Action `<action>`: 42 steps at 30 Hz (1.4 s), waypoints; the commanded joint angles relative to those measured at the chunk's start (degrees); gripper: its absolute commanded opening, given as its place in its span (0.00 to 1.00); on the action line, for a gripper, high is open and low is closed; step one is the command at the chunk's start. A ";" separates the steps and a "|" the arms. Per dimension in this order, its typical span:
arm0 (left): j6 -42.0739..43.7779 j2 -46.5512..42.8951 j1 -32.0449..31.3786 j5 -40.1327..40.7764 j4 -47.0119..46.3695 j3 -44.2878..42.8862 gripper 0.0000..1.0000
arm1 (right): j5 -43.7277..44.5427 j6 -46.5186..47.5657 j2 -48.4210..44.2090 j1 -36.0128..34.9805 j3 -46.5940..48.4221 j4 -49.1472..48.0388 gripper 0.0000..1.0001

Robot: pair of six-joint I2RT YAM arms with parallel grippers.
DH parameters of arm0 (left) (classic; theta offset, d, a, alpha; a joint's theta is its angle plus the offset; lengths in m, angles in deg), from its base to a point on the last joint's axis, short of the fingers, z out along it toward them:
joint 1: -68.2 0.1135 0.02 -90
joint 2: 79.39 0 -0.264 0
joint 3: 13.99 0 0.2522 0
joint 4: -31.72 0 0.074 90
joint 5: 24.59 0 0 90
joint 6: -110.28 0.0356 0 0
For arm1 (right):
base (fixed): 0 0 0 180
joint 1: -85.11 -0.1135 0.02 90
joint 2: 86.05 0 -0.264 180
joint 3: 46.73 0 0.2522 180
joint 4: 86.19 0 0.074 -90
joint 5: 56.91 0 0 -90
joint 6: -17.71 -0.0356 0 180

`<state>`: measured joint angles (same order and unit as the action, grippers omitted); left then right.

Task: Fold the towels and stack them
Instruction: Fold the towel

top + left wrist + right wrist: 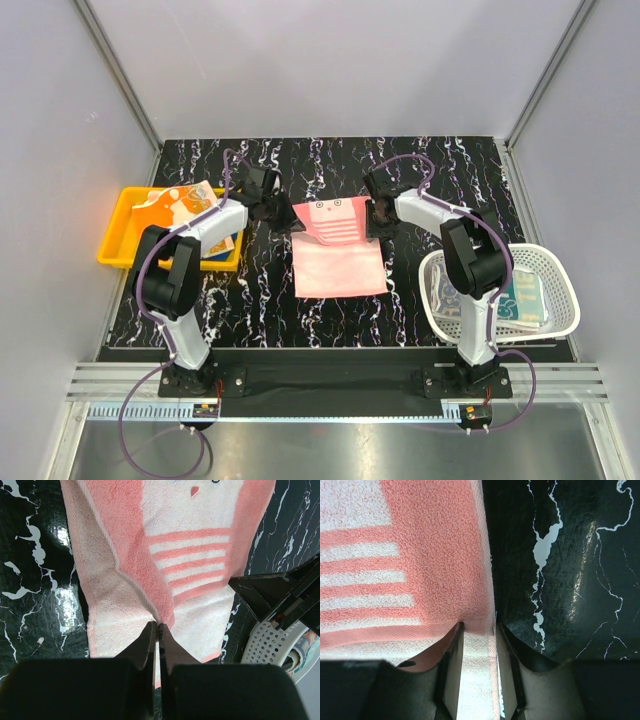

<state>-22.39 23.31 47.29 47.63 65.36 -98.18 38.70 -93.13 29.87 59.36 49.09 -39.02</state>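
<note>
I note a black marbled counter [440, 165], grey walls [330, 60]; left pincer [158, 625] pinches pink towel [338, 265], right pincer [479, 626] parted narrowly astride its edge.

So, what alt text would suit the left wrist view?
The shut left claw pinches the edge of a pink towel with white stripes over a black marbled table. A white mesh basket shows lower right.

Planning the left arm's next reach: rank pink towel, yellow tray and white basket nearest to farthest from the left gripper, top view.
1. pink towel, centre, pinched by the left gripper.
2. yellow tray, on the left.
3. white basket, far right.
</note>
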 commanded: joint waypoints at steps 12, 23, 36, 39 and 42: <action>1.81 -1.44 -0.01 -0.41 1.13 -4.10 0.00 | 4.32 -0.34 -0.69 0.09 2.49 -0.98 0.22; 2.25 -1.18 0.08 -0.32 1.48 -4.01 0.00 | 6.26 0.10 -0.61 0.18 3.01 -0.28 0.31; 2.77 -1.18 0.25 -0.32 1.74 -3.92 0.00 | 5.91 0.10 0.19 0.27 4.69 0.52 0.27; 2.77 -1.01 0.25 -0.50 1.65 -3.83 0.00 | 5.73 0.19 0.10 0.27 4.60 0.61 0.24; 2.77 -0.92 0.25 -0.59 1.57 -3.75 0.00 | 5.56 0.19 0.18 0.27 4.69 0.61 0.23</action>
<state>-20.42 23.31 47.31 47.66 67.96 -100.04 43.14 -93.11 30.11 59.40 51.67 -39.13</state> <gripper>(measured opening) 0.026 0.239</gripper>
